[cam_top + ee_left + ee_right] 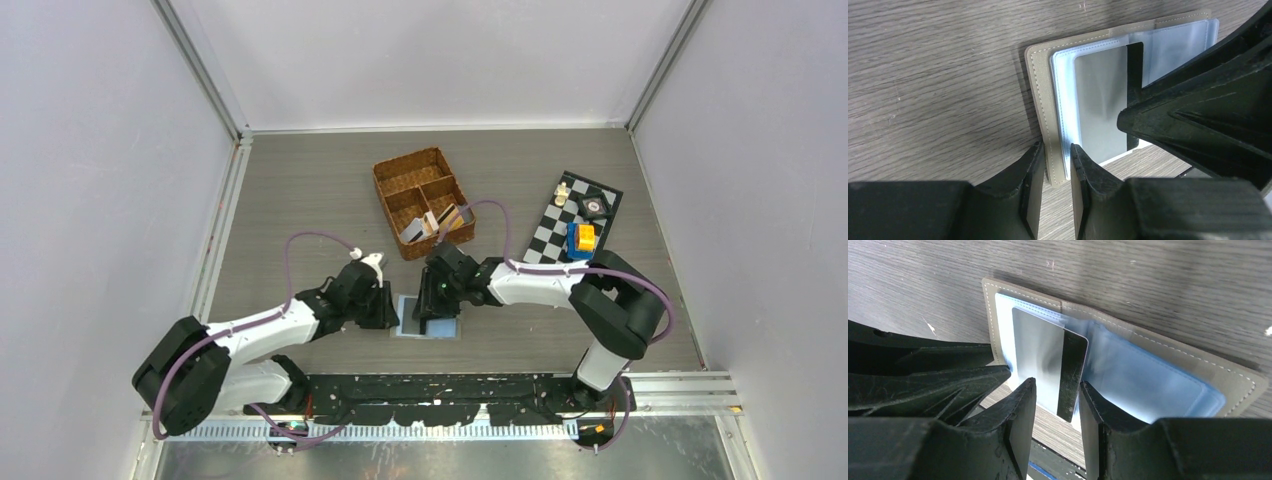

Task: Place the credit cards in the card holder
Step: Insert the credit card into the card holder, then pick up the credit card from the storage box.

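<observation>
The card holder (pixel 408 326) lies open on the table, olive cover (pixel 1040 90) down and clear blue sleeves up. A grey credit card with a dark stripe (pixel 1040 350) sits partly inside the left sleeve, its striped end sticking out; it also shows in the left wrist view (pixel 1100 100). My right gripper (pixel 1057 382) is narrowly open, its fingers either side of the card's striped corner. My left gripper (pixel 1055 146) is narrowly open at the holder's edge, one finger beside the cover, the other over the sleeves. More cards (pixel 440 222) stand in the basket.
A brown wicker compartment basket (pixel 395 178) stands behind the holder. A checkered mat (pixel 560 225) at the right carries a yellow-and-blue block (pixel 581 238) and small pieces. Both grippers (pixel 390 308) (pixel 437 303) crowd the holder near the table's front edge.
</observation>
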Robot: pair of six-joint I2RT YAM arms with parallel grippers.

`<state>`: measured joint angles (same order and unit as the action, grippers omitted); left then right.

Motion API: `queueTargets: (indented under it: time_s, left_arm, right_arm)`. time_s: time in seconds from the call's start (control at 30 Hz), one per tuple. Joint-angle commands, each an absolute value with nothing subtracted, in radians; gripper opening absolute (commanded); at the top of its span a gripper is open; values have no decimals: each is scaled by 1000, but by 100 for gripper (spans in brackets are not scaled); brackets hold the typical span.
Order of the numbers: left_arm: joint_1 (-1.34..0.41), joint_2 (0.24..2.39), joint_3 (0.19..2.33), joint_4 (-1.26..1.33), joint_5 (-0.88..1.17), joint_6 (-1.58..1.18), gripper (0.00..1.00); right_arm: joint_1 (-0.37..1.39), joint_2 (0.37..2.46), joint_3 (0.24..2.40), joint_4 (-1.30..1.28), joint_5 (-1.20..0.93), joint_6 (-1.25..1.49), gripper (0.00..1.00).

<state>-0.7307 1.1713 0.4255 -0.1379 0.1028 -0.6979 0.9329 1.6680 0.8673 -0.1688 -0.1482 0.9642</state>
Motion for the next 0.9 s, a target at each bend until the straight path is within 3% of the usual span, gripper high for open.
queueTargets:
  time_s: [0.0, 0.3, 0.57, 0.87]
  left_arm:
    - [-724, 1171, 411, -71, 135, -677, 28]
    - [-723, 1115, 391, -45, 148, -675, 33]
    - [-693, 1023, 391, -107, 157, -669, 48]
    - [-658, 1014, 369, -116, 161, -697, 47]
  right_arm:
    - [952, 1689, 934, -210, -80, 939, 41]
    - [957, 1660, 944, -171, -80, 902, 42]
    - [924, 1522, 940, -254, -43, 841, 58]
    - [905, 1529, 893, -233, -84, 901, 52]
